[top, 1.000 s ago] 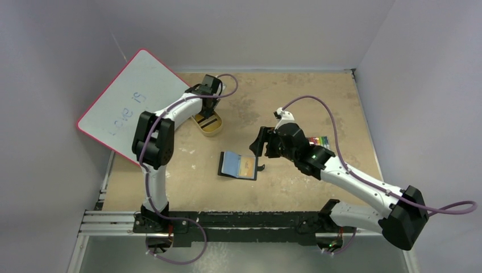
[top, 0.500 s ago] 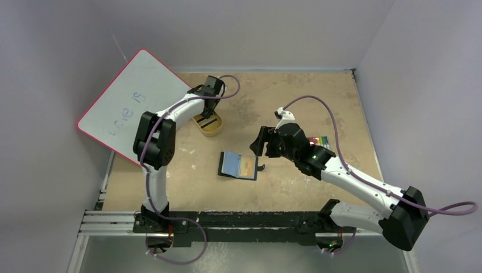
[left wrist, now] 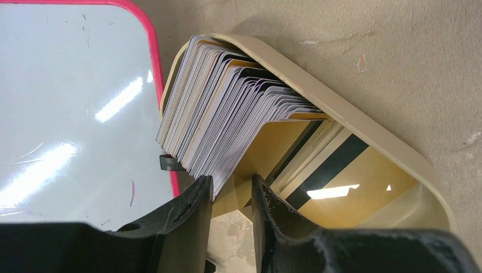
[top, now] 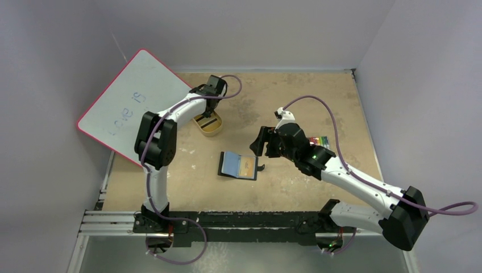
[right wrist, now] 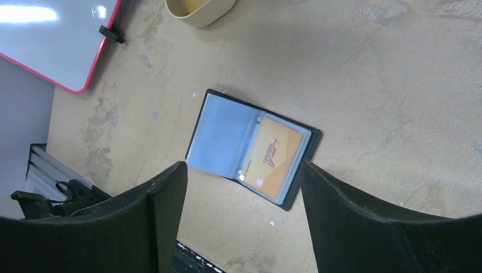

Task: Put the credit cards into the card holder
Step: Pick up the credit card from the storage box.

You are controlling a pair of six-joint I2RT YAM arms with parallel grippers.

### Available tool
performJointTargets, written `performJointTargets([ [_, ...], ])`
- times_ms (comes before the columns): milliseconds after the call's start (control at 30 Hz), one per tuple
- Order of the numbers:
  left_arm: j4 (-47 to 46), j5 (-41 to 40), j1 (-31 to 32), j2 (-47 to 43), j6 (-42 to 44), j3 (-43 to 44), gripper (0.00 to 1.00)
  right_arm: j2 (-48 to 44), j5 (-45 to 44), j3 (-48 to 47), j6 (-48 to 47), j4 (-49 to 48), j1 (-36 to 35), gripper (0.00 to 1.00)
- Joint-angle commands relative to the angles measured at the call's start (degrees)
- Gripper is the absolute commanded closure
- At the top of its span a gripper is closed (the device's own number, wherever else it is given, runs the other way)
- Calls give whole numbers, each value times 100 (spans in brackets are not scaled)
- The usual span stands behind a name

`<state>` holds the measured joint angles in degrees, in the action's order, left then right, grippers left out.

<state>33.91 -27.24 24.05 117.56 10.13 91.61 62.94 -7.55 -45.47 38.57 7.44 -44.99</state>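
Note:
The black card holder (top: 239, 166) lies open at mid-table, blue lining (right wrist: 221, 136) up, with one gold-orange credit card (right wrist: 275, 159) in its right half. More credit cards (left wrist: 227, 108) stand fanned in a gold oval tin (left wrist: 364, 122), one lying flat with a black stripe (left wrist: 335, 168). My left gripper (top: 209, 111) is down in the tin (top: 208, 126); in the left wrist view it (left wrist: 232, 181) is open by a narrow gap with a gold card's corner between the fingers. My right gripper (top: 260, 142) is wide open and empty, hovering above the holder's right side (right wrist: 243, 165).
A pink-rimmed whiteboard (top: 131, 102) leans at the far left, right beside the tin, and also shows in the left wrist view (left wrist: 68, 114). A small multicoloured striped item (top: 319, 139) lies right of my right arm. Walls close the table at the back and right.
My left gripper has closed slightly over the tin. My right arm and the card holder have not moved.

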Motion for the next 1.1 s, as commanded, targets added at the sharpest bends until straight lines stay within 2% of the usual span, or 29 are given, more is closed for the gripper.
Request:
performJointTargets([
  [0, -118, -244, -6, 6, 88, 269, 71, -181, -27, -58, 54, -90, -35, 25],
  [67, -102, -254, -2, 24, 86, 269, 72, -185, -35, -58, 54, -96, -34, 25],
  [167, -68, -246, -2, 34, 81, 282, 81, -190, -27, -49, 50, -101, -36, 25],
  [333, -42, -240, 5, 42, 68, 300, 82, -177, -18, -36, 63, -128, -36, 25],
  [467, 135, -213, 33, 89, 27, 422, 89, -160, -18, -37, 59, -133, -34, 25],
  [733, 719, 37, 87, 111, -241, 726, 88, -94, 54, -58, 56, -205, -33, 25],
  [933, 949, -38, 91, 202, -200, 794, 82, -54, 104, -71, 41, -222, -36, 25],
  [1067, 979, -52, 93, 256, -123, 828, 93, -62, 122, -95, 46, -219, -36, 25],
])
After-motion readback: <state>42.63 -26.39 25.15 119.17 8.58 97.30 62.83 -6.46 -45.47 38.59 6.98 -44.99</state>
